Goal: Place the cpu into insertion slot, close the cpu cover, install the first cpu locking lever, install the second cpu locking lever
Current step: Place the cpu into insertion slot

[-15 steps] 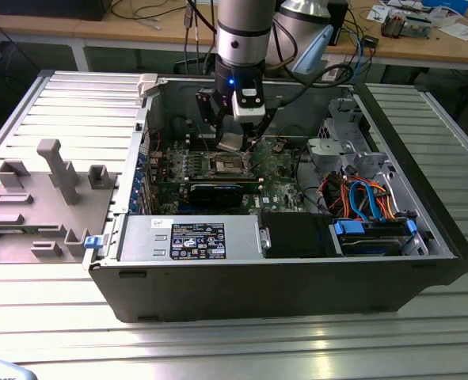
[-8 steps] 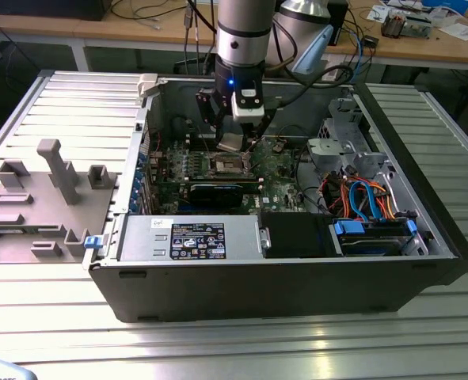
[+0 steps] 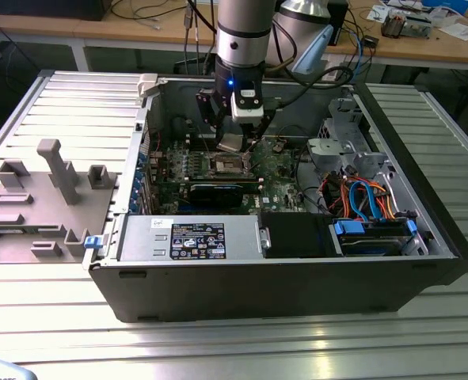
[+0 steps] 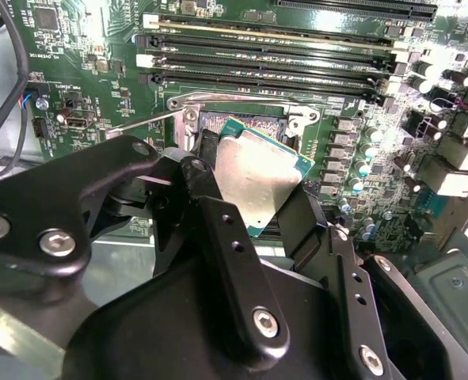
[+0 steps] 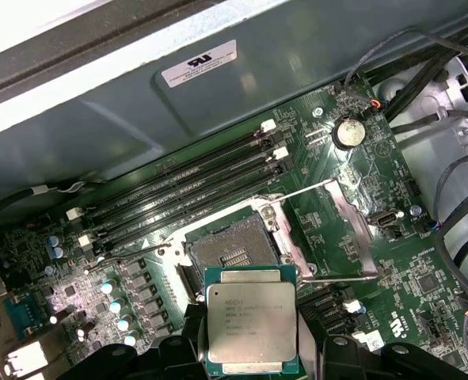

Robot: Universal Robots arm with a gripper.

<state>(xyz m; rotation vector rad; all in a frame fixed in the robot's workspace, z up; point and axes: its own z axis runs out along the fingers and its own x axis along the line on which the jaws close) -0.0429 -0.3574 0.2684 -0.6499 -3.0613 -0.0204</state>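
Observation:
My gripper (image 3: 232, 141) is shut on the cpu (image 5: 252, 326), a flat square chip with a dull silver top and a green edge. In the second wrist view the black fingers (image 4: 200, 180) clamp the cpu (image 4: 257, 178) by two opposite edges. It hangs a little above the insertion slot (image 5: 232, 252), whose dark centre lies bare inside a silvery rim on the green board. The cpu cover (image 5: 352, 222) stands swung open beside the slot. Two thin wire locking levers (image 5: 305, 192) are raised off the board. In the exterior view the insertion slot (image 3: 228, 165) lies just below the chip.
Long parallel memory slots (image 5: 186, 186) run beside the socket, and capacitors (image 5: 115, 305) stand on its other side. A black expansion card (image 3: 215, 192), a power supply (image 3: 188, 236) and bundled cables (image 3: 364, 198) crowd the open case. Grey fixtures (image 3: 55, 170) stand on the table at the exterior view's left.

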